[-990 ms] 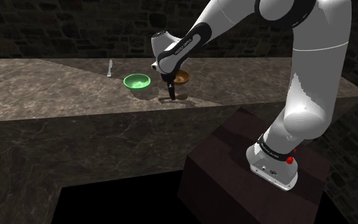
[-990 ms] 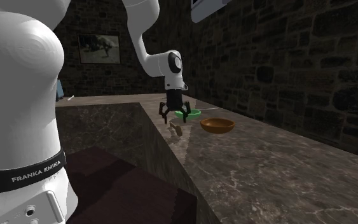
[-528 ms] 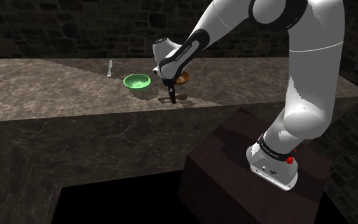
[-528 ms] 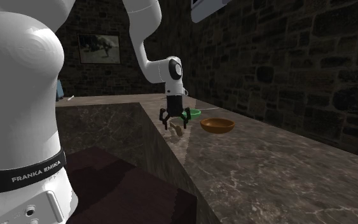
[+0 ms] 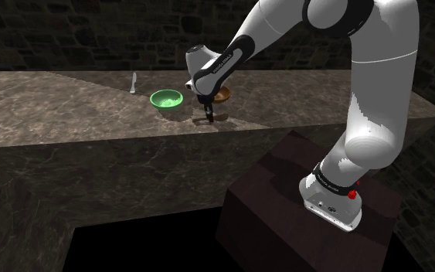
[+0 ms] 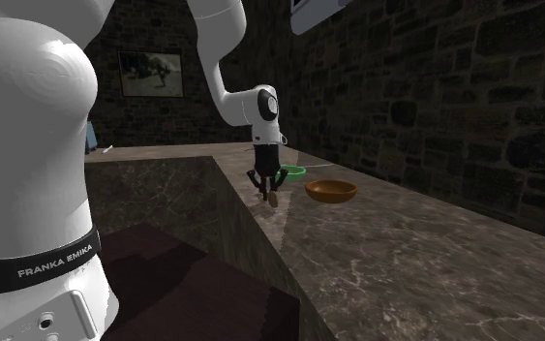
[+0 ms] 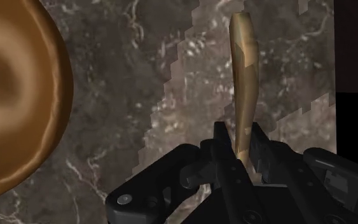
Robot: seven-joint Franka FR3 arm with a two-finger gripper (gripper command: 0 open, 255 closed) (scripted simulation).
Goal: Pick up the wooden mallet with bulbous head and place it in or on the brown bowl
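The two black fingers (image 7: 224, 154) are clenched on the handle of the one wooden mallet (image 7: 243, 76), whose free end sticks out beyond them over the marbled worktop (image 7: 139, 76). I cannot tell whether it touches the stone. Two bowls stand on the worktop. In the shoulder view the brown bowl (image 5: 222, 95) is near the fingers at one o'clock and the green bowl (image 5: 166, 98) at ten o'clock. One white utensil (image 5: 134, 83) lies farther off, also at ten o'clock.
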